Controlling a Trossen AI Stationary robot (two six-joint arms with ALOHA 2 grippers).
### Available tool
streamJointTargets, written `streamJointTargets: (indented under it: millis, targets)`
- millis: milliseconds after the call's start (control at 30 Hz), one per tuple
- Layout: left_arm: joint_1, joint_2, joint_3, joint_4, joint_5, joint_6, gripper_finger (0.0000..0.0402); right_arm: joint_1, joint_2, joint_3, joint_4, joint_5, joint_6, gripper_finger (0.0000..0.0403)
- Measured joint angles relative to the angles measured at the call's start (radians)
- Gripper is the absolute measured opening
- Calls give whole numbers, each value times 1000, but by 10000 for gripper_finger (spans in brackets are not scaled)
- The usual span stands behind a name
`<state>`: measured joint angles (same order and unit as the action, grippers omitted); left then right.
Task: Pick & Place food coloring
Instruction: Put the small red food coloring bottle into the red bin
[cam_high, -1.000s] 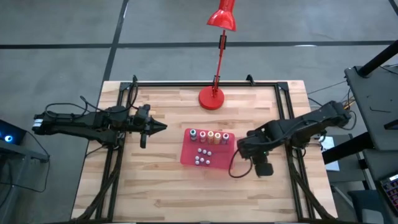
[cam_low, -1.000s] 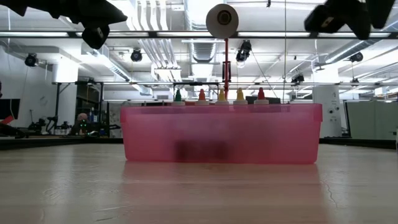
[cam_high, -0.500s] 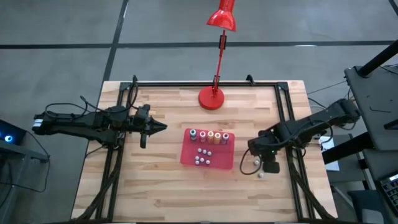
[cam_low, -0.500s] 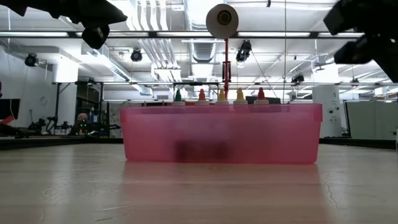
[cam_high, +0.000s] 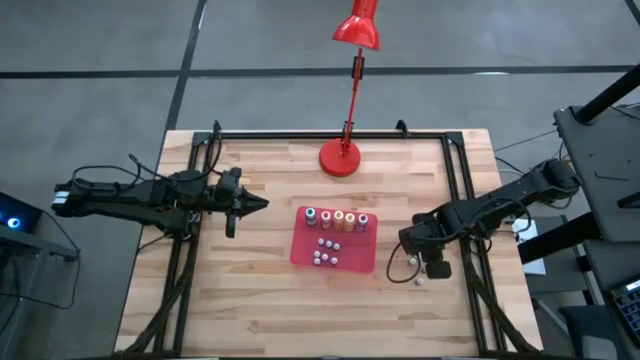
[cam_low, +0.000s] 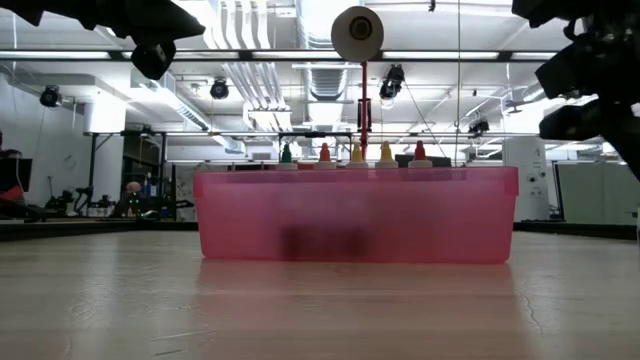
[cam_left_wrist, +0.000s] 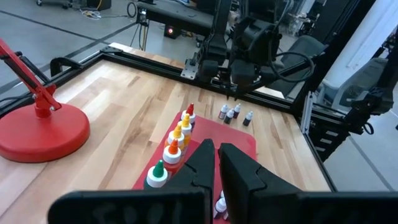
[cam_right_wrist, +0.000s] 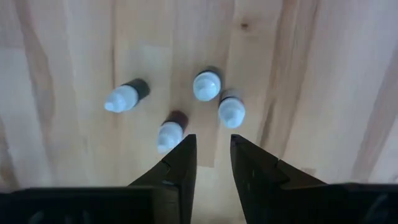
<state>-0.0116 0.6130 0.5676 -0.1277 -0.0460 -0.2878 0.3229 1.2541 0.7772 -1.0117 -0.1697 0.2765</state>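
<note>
On the tabletop (cam_high: 250, 300) seen from above, the red tray (cam_high: 358, 258) sits about midway between the left and right edges. The food coloring (cam_high: 337, 219) stands in a row along the tray's far rim, toward the red lamp (cam_high: 340, 158), so I judge those bottles already placed. My right gripper (cam_high: 408, 248) hangs near the right edge, over a few white-capped vials (cam_high: 411, 263) standing on bare wood outside the tray. The left gripper (cam_high: 258, 204) waits toward the left edge, pointing at the tray. From table height, the coloured caps just clear the tray's far wall, the bottles upright, and both arms show high above the wood. Through the left wrist camera the left jaws are pressed together on nothing. The bottle row runs beside them along the tray rim, and the loose vials stand beyond the tray under the other arm. Through the right wrist camera the right jaws stand slightly apart with nothing between them, aimed down at four vials. Three are clustered just past the fingertips and one stands a little apart, so I read this as lining up a pick on one of them.
</note>
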Motion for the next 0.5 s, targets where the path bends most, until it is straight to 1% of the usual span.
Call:
streamJointTargets:
  millis: [167, 233, 500]
  targets:
    - [0, 0, 0, 0, 0, -3, 0, 0, -3, -2, 14, 73, -125, 110]
    - [0, 0, 0, 0, 0, -3, 0, 0, -4, -2, 21, 86, -162, 118]
    - [0, 0, 0, 0, -1, -4, 0, 0, -4, -4, 64, 88, -257, 150]
